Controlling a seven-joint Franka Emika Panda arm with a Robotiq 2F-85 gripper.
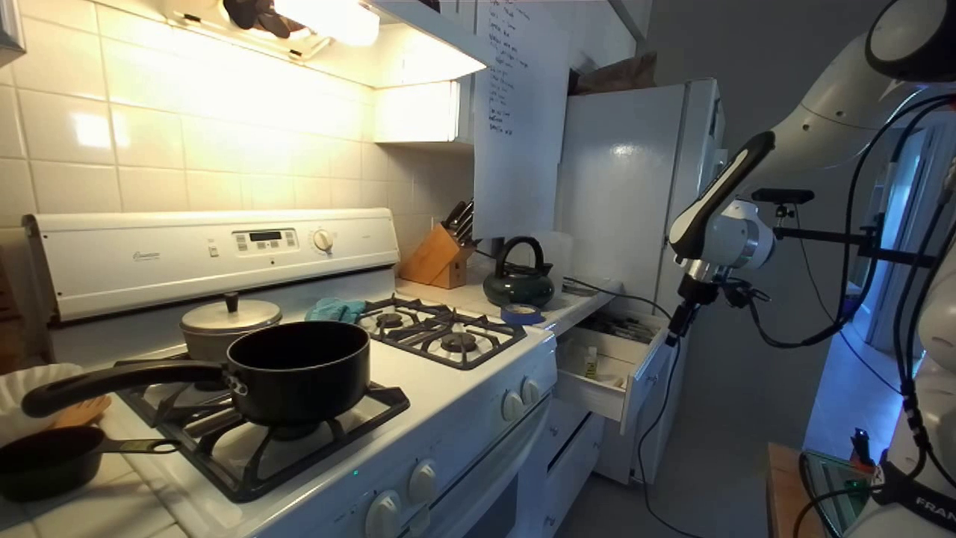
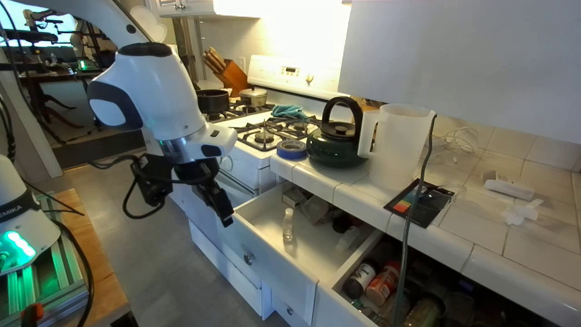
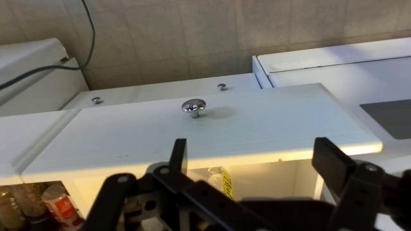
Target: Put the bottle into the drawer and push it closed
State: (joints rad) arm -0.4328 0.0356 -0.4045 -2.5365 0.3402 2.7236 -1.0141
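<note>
Fingers (image 3: pixel 327 157) spread wide, the end effector (image 3: pixel 250 144) hangs right at the top edge of the drawer (image 2: pixel 277 272); touching or just clear, I can't tell! The drawer stands open, and there's the bottle (image 2: pixel 288 225), upright inside it, near the end effector, just behind the front panel. What a look from the wrist view: the bottle's yellow label shows between those parted fingers! Ahead of the fingertips there, a round metal knob (image 3: pixel 194 105) gleams on the front panel. To the end effector's left in that view, a neighbouring drawer (image 3: pixel 29 134) with jars (image 3: pixel 61 205); to its right, the white oven door (image 3: pixel 359 83). Across the open drawer from the end effector, the countertop (image 2: pixel 544 245) carries a dark green kettle (image 2: pixel 336 147), blue tape (image 2: pixel 290 155) just beside it and a translucent pitcher (image 2: pixel 397 150).
</note>
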